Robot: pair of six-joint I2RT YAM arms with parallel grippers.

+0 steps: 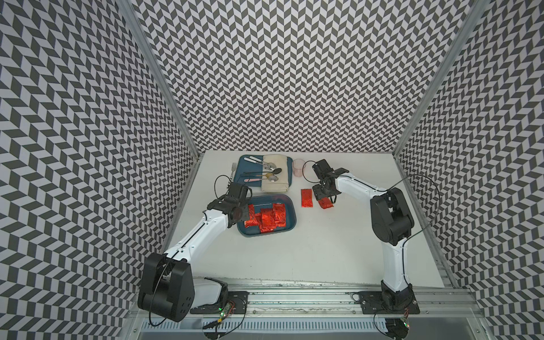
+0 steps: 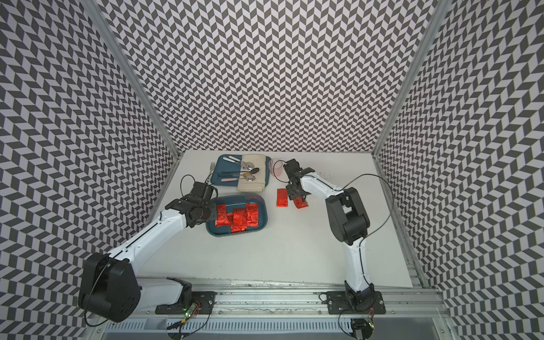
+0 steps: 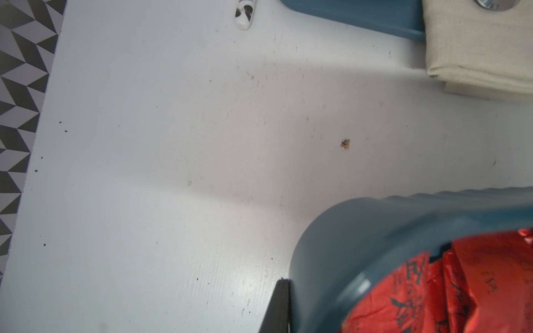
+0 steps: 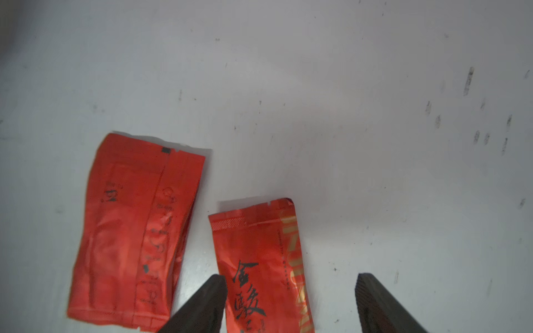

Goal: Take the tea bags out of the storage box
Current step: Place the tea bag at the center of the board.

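Top views: four tea bags [image 1: 266, 219] in storage box [image 1: 290, 206], two out; left claw [image 1: 243, 215] clamping rim, right claw [image 1: 326, 201] released

The right wrist view's bottom edge cuts off the tea bag [image 4: 259, 268] below the right tool [image 4: 290, 278]. The left wrist view's edges crop the storage box [image 3: 346, 245] and its blurred tea bags [image 3: 461, 288].

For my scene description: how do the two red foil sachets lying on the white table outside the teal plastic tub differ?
The free sachet, nearer the teal tub, shows its seamed back with small print; the other sachet shows large dark characters and a gold strip. The free sachet lies clear of the right gripper; the other sachet lies between its open jaws. Both are red foil, lying on the table, apart.
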